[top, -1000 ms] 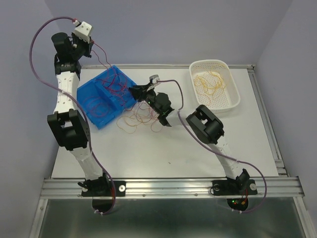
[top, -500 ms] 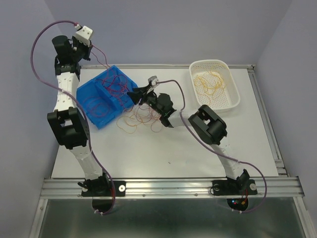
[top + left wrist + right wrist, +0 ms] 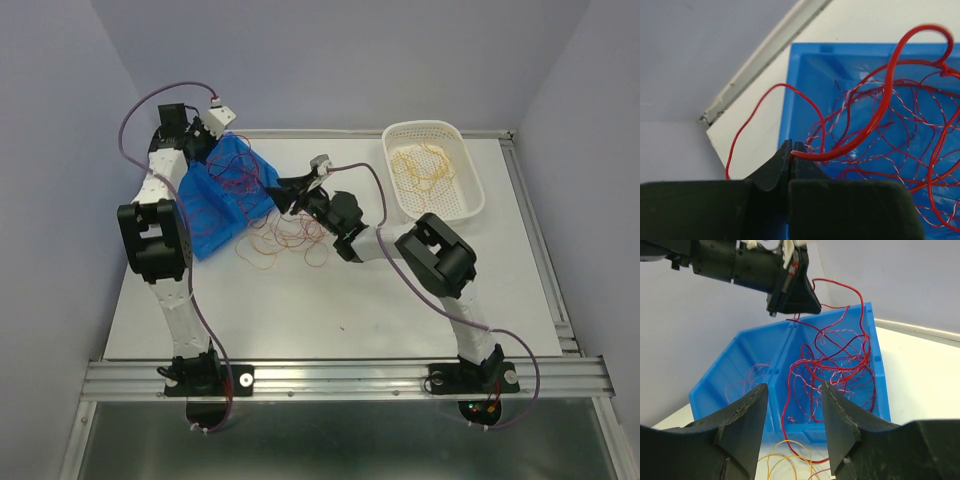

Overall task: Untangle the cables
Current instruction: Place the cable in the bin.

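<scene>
left wrist view: you see the left pincer (image 3: 790, 146) from behind, its jaws pressed together and clamped on one red cable (image 3: 887, 90). that cable leaves the tips, arcs upward and curls back over a blue bin (image 3: 850, 49). below it a red tangle (image 3: 900, 150) of thinner strands lies loose inside the bin. another red loop runs from the pincer out over the white tabletop (image 3: 865, 25) beside the bin's wall.

right wrist view: the right pincer (image 3: 793, 390) faces the bin, jaws apart with nothing between them. the dense red strands sit in the bin's right compartment; the left one holds a few fainter loops. yellow-orange cables (image 3: 785, 462) lie on the tabletop just in front of the bin.

top external view: the bin is at the far left. a white basket (image 3: 472, 205) at the far right holds more yellow-orange strands. mixed red and yellow-orange loops are spread on the tabletop just beside the bin, under the right arm.
</scene>
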